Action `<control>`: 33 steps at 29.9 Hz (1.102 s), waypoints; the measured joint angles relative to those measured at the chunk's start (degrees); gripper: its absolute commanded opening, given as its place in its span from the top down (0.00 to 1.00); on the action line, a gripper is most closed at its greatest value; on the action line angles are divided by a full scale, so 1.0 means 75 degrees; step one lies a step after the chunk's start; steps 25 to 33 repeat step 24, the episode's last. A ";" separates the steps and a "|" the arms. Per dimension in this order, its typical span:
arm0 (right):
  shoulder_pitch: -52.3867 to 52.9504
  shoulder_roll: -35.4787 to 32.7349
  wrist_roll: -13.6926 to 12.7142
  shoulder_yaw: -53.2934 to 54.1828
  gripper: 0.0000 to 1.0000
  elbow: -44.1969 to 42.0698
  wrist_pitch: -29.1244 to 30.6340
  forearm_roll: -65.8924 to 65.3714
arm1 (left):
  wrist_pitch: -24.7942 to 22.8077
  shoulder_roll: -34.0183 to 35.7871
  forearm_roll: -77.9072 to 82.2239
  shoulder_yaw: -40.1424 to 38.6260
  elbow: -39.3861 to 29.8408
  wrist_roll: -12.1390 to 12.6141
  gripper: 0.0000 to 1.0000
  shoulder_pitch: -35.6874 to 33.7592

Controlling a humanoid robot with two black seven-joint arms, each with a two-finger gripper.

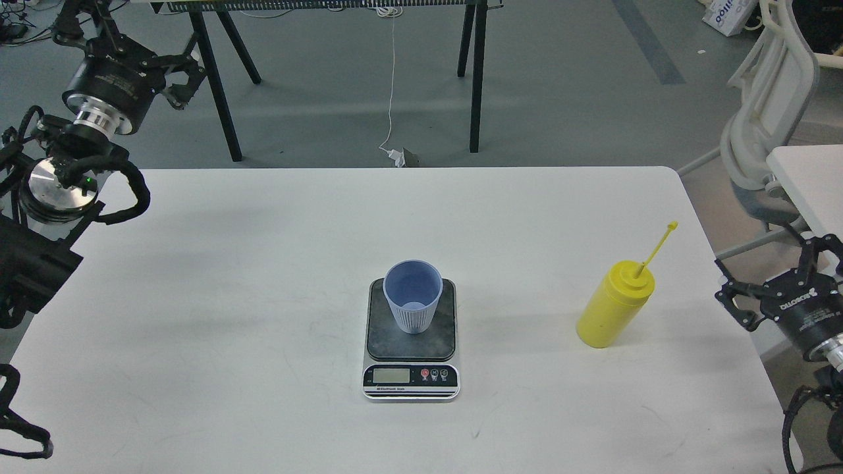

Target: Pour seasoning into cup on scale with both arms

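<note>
A: Fig. legend, near to far, all refs rel. to the scale (411, 339). What sits closest to you?

B: The scale itself, on the white table (230, 316). Silver front strip w/ LCD and round buttons faces me; dark mottled platform behind it.

A: On the platform?

B: The cup (413, 295), light blue, ribbed, upright, mouth open toward me. It stands on the platform's centre-rear part, inside looks empty.

A: The seasoning?

B: Yellow squeeze bottle (614, 303), upright on the table, well to the right of the scale, approx. level w/ the platform. Not touching cup or scale. Its thin cap strap sticks up and to the right from the nozzle.

A: Your right gripper?

B: My right gripper (767, 276) is further right of the scale than the bottle, off the table's right edge, near the bottle but apart from it. Fingers spread wide, nothing between them.

A: And the left?

B: My left gripper (181, 76) is farthest: well left of and beyond the scale, past the table's rear edge, held high. Fingers apart, holding nothing. Silver wrist ring and cable loop show nearer me on that arm.
</note>
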 measured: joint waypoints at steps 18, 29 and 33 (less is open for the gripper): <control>0.4429 0.2764 -0.0748 -0.0141 0.01 -0.3828 0.0000 0.0028 | -0.0047 0.0060 -0.0012 -0.0035 0.0042 0.0024 0.00 0.0323; 0.4507 0.3104 -0.0752 -0.0022 0.01 -0.4137 0.0000 0.0026 | -0.0075 0.0130 -0.0012 -0.0048 0.0043 0.0019 0.00 0.0324; 0.4507 0.3104 -0.0752 -0.0022 0.01 -0.4137 0.0000 0.0026 | -0.0075 0.0130 -0.0012 -0.0048 0.0043 0.0019 0.00 0.0324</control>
